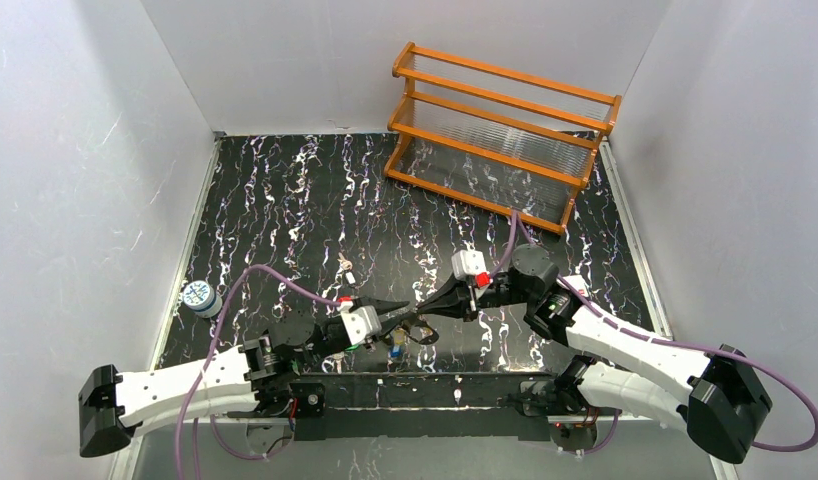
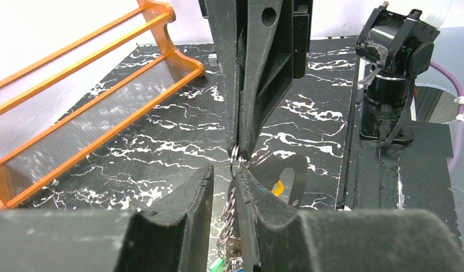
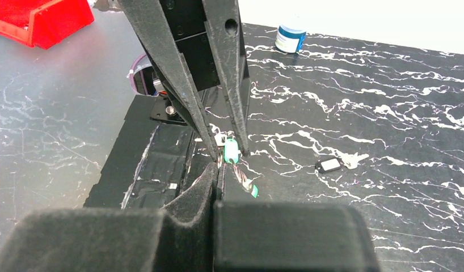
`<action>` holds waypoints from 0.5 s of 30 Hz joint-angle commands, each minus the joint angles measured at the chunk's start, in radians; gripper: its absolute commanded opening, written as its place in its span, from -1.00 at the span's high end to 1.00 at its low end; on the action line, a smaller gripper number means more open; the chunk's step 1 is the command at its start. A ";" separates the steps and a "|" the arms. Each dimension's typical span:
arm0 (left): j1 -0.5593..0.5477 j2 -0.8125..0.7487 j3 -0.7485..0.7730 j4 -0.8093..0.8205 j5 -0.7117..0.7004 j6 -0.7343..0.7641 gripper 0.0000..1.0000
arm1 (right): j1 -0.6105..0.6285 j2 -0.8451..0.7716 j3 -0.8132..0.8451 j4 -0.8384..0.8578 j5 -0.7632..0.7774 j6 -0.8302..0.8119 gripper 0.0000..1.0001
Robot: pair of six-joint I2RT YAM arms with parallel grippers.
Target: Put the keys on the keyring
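Note:
My two grippers meet tip to tip above the table's near edge. My right gripper (image 1: pixel 432 308) (image 3: pixel 218 169) is shut on the keyring (image 2: pixel 232 198), a silvery wire loop that it pinches at the top end. In the left wrist view it (image 2: pixel 239 152) comes down from above. My left gripper (image 1: pixel 410 318) (image 2: pixel 223 173) stands a little open, with the keyring lying between its fingers against the right one. A green key head (image 3: pixel 231 151) hangs between the left fingertips. More keys (image 1: pixel 395 347) dangle below. A dark-headed key (image 3: pixel 330 165) (image 1: pixel 345 268) lies loose on the table.
An orange rack (image 1: pixel 500 130) stands at the back right of the marbled table (image 1: pixel 285 200). A small blue-white can (image 1: pixel 198 297) sits at the left edge. A red bin (image 3: pixel 39 20) lies off the table beyond the arm bases.

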 commanded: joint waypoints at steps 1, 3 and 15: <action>-0.003 0.013 -0.012 0.069 0.012 -0.009 0.64 | 0.000 -0.022 0.010 0.109 -0.034 0.025 0.97; -0.004 0.028 -0.008 0.071 0.014 -0.007 0.65 | -0.001 -0.024 0.010 0.111 -0.033 0.027 0.97; -0.004 0.054 0.004 0.075 0.037 -0.005 1.00 | 0.000 -0.019 0.004 0.114 -0.028 0.031 0.97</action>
